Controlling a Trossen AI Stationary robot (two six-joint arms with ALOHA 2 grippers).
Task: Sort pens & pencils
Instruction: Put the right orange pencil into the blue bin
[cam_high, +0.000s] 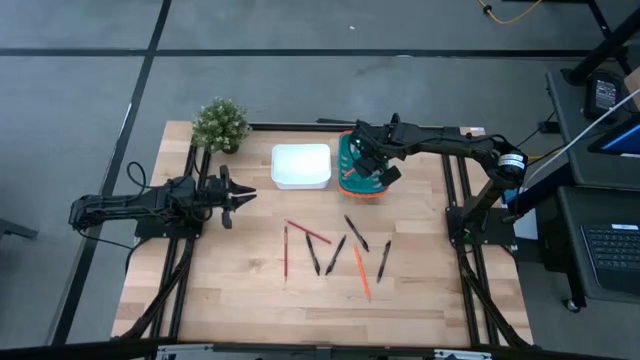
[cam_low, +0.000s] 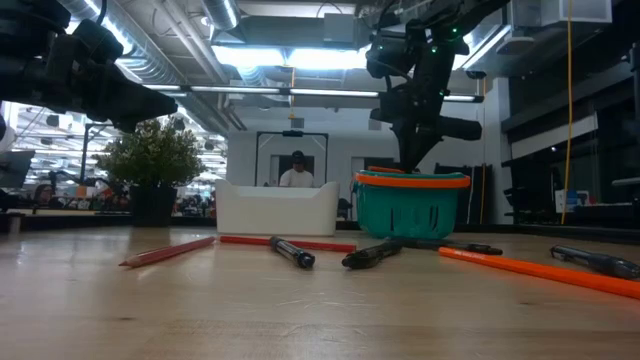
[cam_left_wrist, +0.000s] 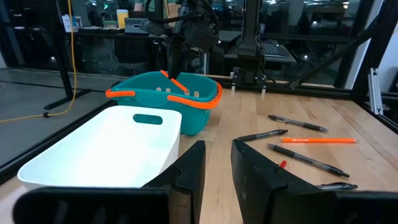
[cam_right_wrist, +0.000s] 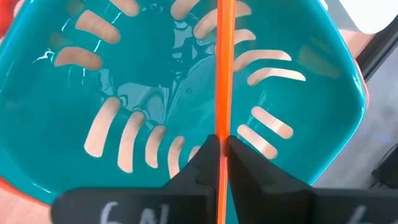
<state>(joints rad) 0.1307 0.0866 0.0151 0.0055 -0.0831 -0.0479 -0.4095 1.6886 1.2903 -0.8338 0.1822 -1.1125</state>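
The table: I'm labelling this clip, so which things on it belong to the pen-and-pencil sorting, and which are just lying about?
Part of the job:
- pens, loose on the wood
- pencils, loose on the wood
- orange pencil, held by the right gripper over the teal basket
- white tray
- left gripper, waiting at the table's left

Just lying about:
- potted plant

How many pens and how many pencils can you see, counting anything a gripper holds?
Pens: 4
Pencils: 4, one of them held by the right gripper
Total: 8
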